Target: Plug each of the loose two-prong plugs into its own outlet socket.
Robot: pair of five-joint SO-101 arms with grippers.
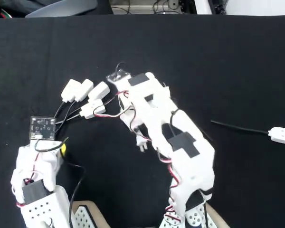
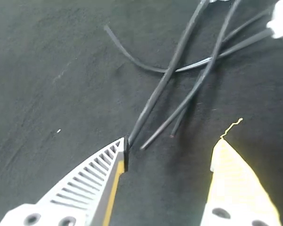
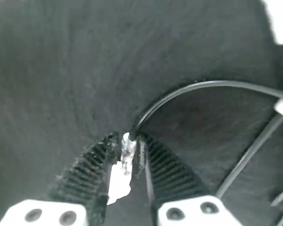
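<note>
White plug clamped in right gripper, beside sockets.
Left gripper spread over cables; 1 loose plug nearer right arm.

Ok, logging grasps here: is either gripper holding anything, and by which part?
The right gripper pinches a white plug by its cord end; the left gripper holds nothing.
</note>
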